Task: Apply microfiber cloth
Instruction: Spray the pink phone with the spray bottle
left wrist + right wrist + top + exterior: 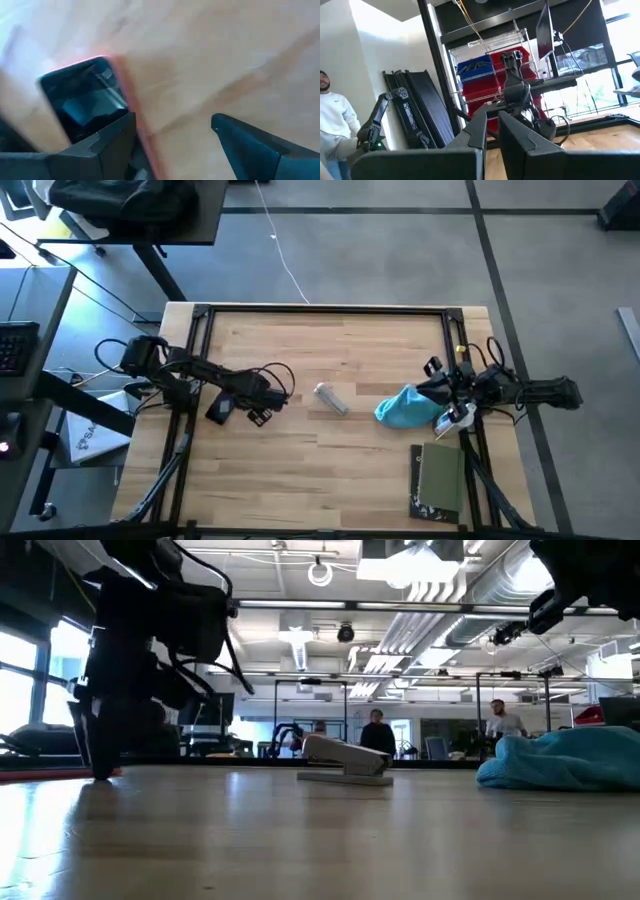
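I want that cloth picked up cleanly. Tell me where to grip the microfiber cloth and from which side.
Grip the microfiber cloth on its raised, bunched folds near the middle, coming straight down from above. It lies crumpled in a soft heap on the table, so the humped top probably offers the most fabric to pinch. The right gripper sits beside it.

Grey floor (400,260) with dark seams. Exposed ceiling ducts (430,610), strip lights. Wire rack (490,75) holding red and blue bins. Window (590,65) beside rack. Desk (130,210), chair.

Overhead looks down; low skims table (300,830) (both share it).
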You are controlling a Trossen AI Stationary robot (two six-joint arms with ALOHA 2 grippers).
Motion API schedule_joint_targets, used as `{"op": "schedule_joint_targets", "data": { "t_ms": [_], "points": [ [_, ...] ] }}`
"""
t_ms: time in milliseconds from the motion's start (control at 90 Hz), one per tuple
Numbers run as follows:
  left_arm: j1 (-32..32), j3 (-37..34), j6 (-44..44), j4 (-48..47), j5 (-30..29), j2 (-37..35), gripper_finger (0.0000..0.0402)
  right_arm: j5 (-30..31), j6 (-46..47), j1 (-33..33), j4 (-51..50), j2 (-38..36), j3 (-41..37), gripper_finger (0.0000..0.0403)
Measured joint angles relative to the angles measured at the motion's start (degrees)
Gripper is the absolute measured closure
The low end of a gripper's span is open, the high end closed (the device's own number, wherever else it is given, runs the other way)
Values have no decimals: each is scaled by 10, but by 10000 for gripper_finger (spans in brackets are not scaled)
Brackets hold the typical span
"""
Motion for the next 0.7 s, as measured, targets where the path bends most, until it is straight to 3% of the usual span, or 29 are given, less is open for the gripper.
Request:
{"op": "schedule_joint_targets", "data": {
  "t_ms": [244, 478, 700],
  "points": [
    [-6, 4, 33, 1, 12, -71, 139, 2, 0, 0, 0, 0, 0, 386],
    [29, -29, -69, -156, -41, -115, 148, 2, 0, 0, 0, 0, 0, 386],
    [42, -107, -114, -103, -28, -96, 152, 2, 10, 0, 0, 0, 0, 386]
  ]
}}
